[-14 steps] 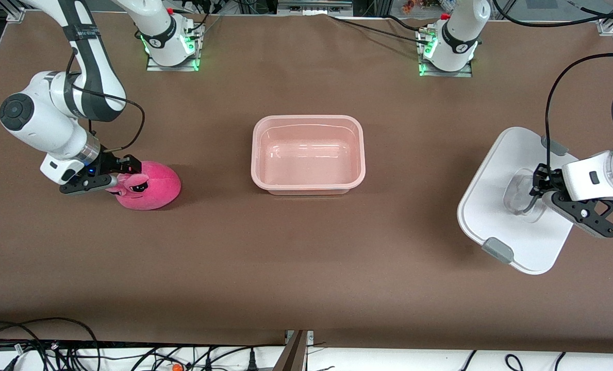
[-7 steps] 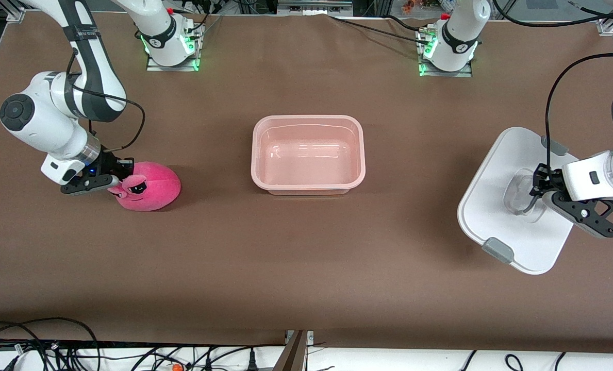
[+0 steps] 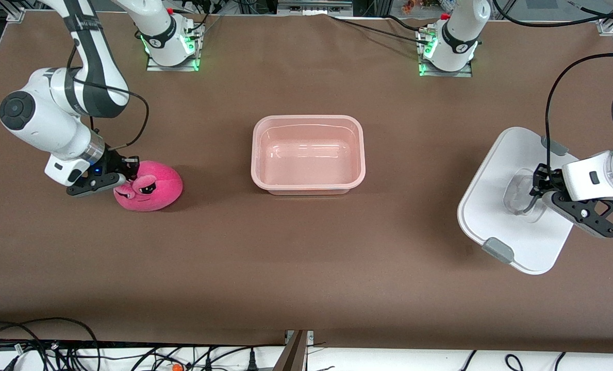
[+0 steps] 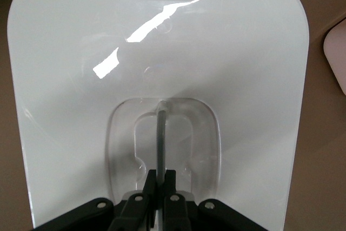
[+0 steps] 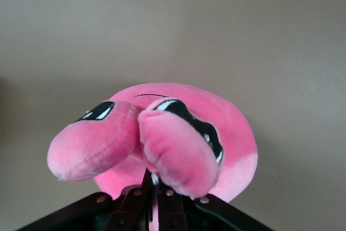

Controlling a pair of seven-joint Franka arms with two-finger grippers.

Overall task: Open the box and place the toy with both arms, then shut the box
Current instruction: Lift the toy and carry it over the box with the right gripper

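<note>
The open pinkish box (image 3: pixel 308 119) stands empty at the table's middle. The hot-pink toy (image 3: pixel 151 191) lies at the right arm's end of the table. My right gripper (image 3: pixel 123 175) is shut on it by its ears. In the right wrist view the toy (image 5: pixel 227 128) fills the middle, with my right gripper (image 5: pixel 158 179) pinched just under the ears. The white lid (image 3: pixel 497 206) is at the left arm's end. My left gripper (image 3: pixel 535 188) is shut on its clear handle (image 4: pixel 161 133). In the left wrist view the lid (image 4: pixel 162 52) spreads out past my left gripper (image 4: pixel 161 179).
Brown table cover all round. Both arm bases stand along the table edge farthest from the front camera. Cables lie along the edge nearest that camera. The lid's grey clips (image 3: pixel 497 250) stick out at its ends.
My right gripper and the toy have shifted slightly toward the box, and the toy's face has tipped. The left arm and lid have not moved.
</note>
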